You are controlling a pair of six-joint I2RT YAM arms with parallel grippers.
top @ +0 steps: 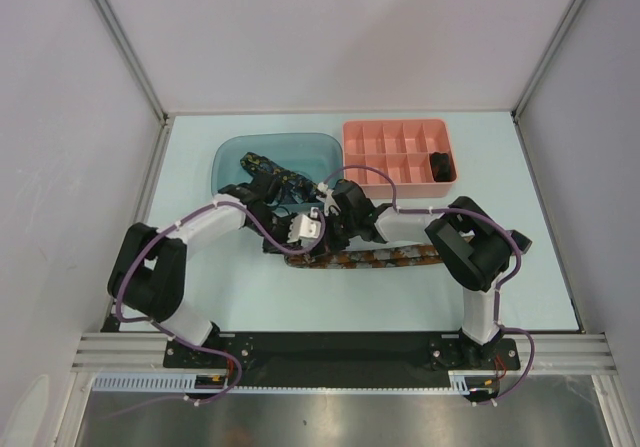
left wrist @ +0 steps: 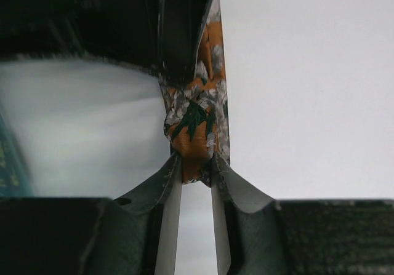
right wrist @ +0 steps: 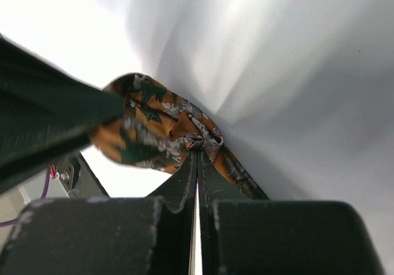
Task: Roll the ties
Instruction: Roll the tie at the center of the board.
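Orange tie point(top: 385, 257) lies stretched on worktop point(top: 250, 297) just in front of pink tray point(top: 395, 124), left end effector point(left wrist: 196, 164) and right end effector point(right wrist: 197, 155) both grasping its bunched end.

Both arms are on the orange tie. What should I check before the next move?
1. Left gripper pinching orange tie: ok.
2. Right gripper pinching the same tie: ok, but only at the very tips.
3. Tight roll started: not ok, only a loose fold shows.
4. Rest of it lying flat on table: ok.
5. Navy tie lying in tray: ok.
6. Free compartments in pink box: ok, one bundle inside.
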